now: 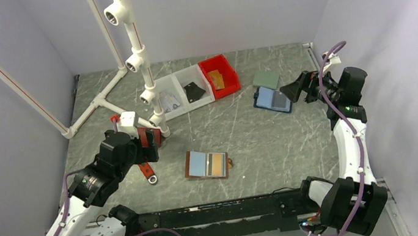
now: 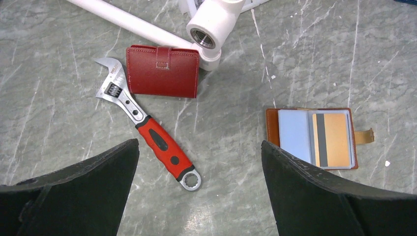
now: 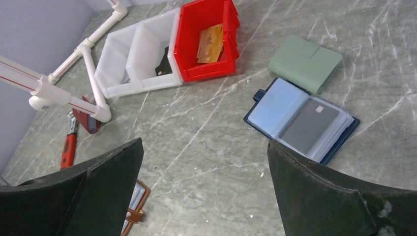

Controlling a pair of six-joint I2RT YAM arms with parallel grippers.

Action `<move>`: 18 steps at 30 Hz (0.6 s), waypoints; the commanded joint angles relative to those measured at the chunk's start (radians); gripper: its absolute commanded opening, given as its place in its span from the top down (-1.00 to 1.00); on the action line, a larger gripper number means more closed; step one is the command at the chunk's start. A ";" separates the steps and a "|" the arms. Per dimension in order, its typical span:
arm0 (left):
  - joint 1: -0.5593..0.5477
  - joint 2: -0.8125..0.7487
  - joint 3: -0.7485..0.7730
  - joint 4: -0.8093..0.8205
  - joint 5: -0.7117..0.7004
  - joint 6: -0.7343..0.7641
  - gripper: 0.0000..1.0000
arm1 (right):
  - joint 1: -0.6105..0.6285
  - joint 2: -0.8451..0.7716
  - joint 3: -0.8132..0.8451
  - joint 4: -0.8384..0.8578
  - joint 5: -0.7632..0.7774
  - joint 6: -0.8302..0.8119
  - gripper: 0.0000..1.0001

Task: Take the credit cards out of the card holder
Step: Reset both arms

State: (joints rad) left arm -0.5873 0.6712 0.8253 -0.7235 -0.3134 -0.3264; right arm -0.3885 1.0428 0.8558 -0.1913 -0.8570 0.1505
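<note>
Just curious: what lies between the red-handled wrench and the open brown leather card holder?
Only bare grey marbled tabletop, in the left wrist view, separates the red-handled metal wrench from the brown leather card holder.

Four folding card cases: the open brown card holder at centre, an open blue case and a shut green wallet upper right, a shut dark red wallet left. Three bins: left white bin, right white bin, red bin. Cards in plain view include: holder's gold card, binned gold card, grey card. One wrench.

Card holder mostly hidden, right-wrist view
</note>
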 commanded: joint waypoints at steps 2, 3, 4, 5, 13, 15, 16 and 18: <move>0.006 -0.005 0.018 0.013 -0.012 0.021 -0.99 | -0.009 -0.026 -0.004 0.049 -0.002 0.012 -0.99; 0.006 -0.005 0.018 0.012 -0.013 0.021 -0.99 | -0.009 -0.027 -0.004 0.049 -0.001 0.011 -1.00; 0.006 -0.005 0.018 0.012 -0.013 0.020 -0.99 | -0.009 -0.027 -0.004 0.049 -0.001 0.011 -0.99; 0.006 -0.005 0.018 0.013 -0.013 0.021 -0.99 | -0.010 -0.027 -0.004 0.049 -0.002 0.012 -0.99; 0.006 -0.006 0.018 0.012 -0.015 0.022 -0.99 | -0.012 -0.027 -0.001 0.048 -0.001 0.016 -1.00; 0.006 -0.005 0.018 0.012 -0.015 0.020 -0.99 | -0.013 -0.026 0.000 0.046 -0.001 0.016 -1.00; 0.006 -0.007 0.018 0.012 -0.015 0.022 -0.99 | -0.013 -0.027 0.000 0.046 0.002 0.016 -1.00; 0.006 -0.007 0.018 0.012 -0.015 0.021 -0.99 | -0.014 -0.027 -0.001 0.048 0.004 0.017 -1.00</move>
State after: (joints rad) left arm -0.5873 0.6712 0.8253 -0.7235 -0.3134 -0.3264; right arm -0.3950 1.0325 0.8551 -0.1856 -0.8566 0.1547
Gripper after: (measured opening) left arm 0.995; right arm 0.994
